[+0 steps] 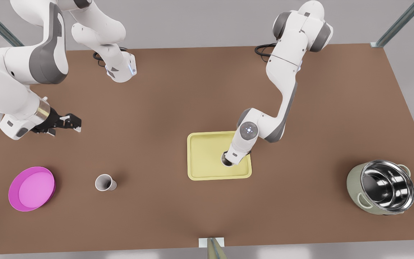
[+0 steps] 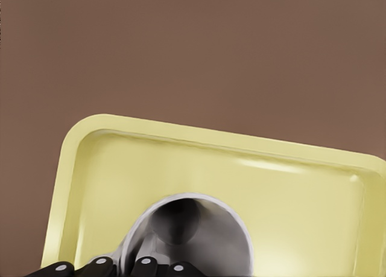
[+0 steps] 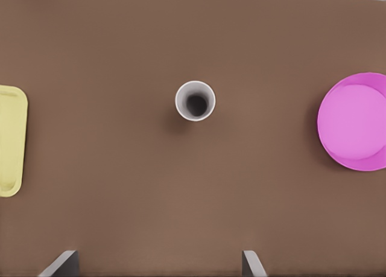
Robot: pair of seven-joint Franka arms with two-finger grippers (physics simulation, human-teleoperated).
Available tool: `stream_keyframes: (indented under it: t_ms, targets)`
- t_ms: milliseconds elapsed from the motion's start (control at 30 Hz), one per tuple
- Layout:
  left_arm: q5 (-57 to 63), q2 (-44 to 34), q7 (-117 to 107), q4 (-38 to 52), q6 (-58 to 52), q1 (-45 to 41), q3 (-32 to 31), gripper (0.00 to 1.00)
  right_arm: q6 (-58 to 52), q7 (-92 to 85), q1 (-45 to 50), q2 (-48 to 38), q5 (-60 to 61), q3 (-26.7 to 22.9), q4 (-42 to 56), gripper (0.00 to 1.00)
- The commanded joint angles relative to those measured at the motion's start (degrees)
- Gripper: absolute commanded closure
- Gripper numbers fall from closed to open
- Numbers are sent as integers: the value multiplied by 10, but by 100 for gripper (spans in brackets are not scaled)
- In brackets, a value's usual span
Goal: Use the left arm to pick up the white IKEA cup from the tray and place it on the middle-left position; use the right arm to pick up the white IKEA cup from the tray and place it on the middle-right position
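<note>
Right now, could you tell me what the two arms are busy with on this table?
The left gripper is down in the tray, its fingers around a white cup standing there. The other white cup already stands on the bare table, between the tray and the magenta bowl. The right gripper hangs open above the table, apart from that cup. A steel pot sits aside.

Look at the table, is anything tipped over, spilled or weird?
Nothing stands out. One white cup stands upright on the table beside the magenta bowl. The other white cup stands upright on the yellow tray, with the left claw at it. The right claw hangs open nearby. Nothing spilled.
</note>
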Motion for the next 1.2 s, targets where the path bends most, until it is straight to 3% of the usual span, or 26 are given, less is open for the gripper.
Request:
stream_keyframes:
  t_ms: [0, 67, 233, 367, 467, 733, 967, 1000, 1167]
  targets:
    - [-2, -4, -36, 3, -6, 0, 0, 73, -21, 52, -2, 0, 3, -1, 0, 0]
    - [-2, -9, -30, 32, -73, 5, 1, 74, -22, 51, -3, 1, 4, -2, 0, 0]
    - [1, -30, 123, 44, -123, 74, 24, 76, -26, 51, -3, 1, 4, -2, 0, 0]
    - [-2, -37, 359, 43, -127, 215, 25, 76, -26, 51, -3, 2, 4, -2, 0, 0]
    - [-13, -26, 476, 42, -72, 295, 24, 76, -25, 51, -3, 3, 4, -3, 0, 0]
    - [-13, 14, 501, 36, 130, 311, 24, 76, -23, 51, -3, 6, 4, -3, 0, 0]
    - [-20, 41, 479, 36, 158, 310, 26, 75, -24, 51, -3, 6, 5, -4, 0, 0]
    - [-20, 41, 480, 37, 158, 310, 26, 0, -25, 51, -3, 6, 5, -4, 0, 0]
    - [-14, 41, 485, 35, 156, 311, 27, 0, -25, 51, -3, 6, 5, -4, 0, 0]
